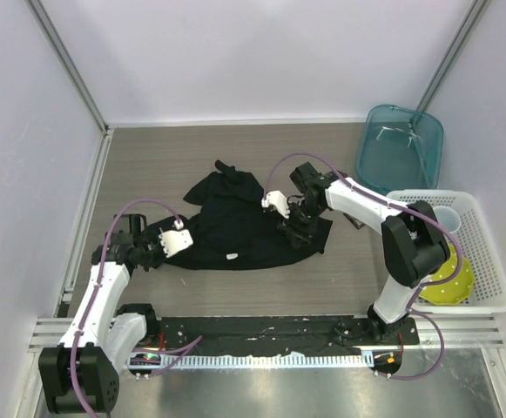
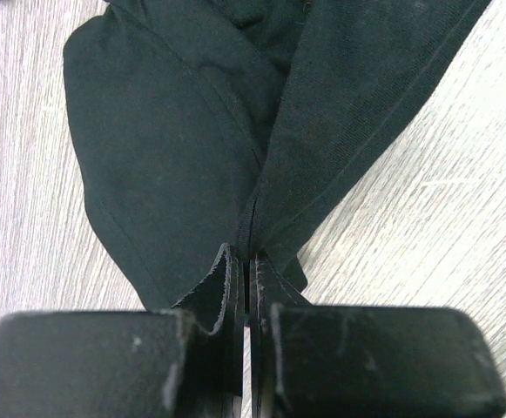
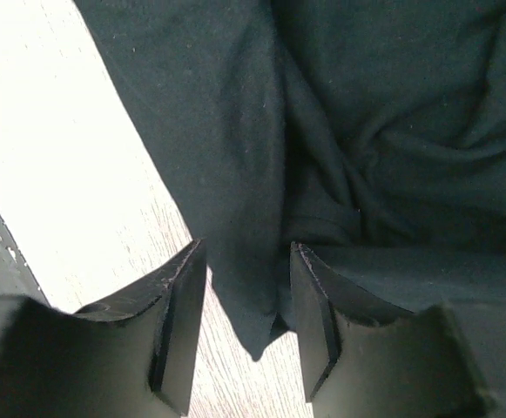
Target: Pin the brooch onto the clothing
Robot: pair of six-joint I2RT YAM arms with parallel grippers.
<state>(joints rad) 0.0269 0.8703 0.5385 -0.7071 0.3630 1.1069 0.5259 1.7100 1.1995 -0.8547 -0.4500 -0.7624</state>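
The clothing (image 1: pixel 235 226), a black T-shirt, lies crumpled in the middle of the wooden table, with a small white label (image 1: pixel 232 256) near its front edge. At the shirt's left end my left gripper (image 1: pixel 188 246) is shut on a fold of the black fabric (image 2: pixel 174 157), and the jaws (image 2: pixel 249 266) pinch the cloth. Over the shirt's right end my right gripper (image 1: pixel 298 228) is open. In the right wrist view a corner of the shirt (image 3: pixel 253 322) lies in the gap of that gripper (image 3: pixel 246 254), touching neither finger. The brooch is out of view.
A teal bin (image 1: pixel 401 148) stands at the back right. A white basket (image 1: pixel 488 261) at the right edge holds a yellow-green item (image 1: pixel 451 280). A black rail (image 1: pixel 261 331) runs along the near edge between the arm bases.
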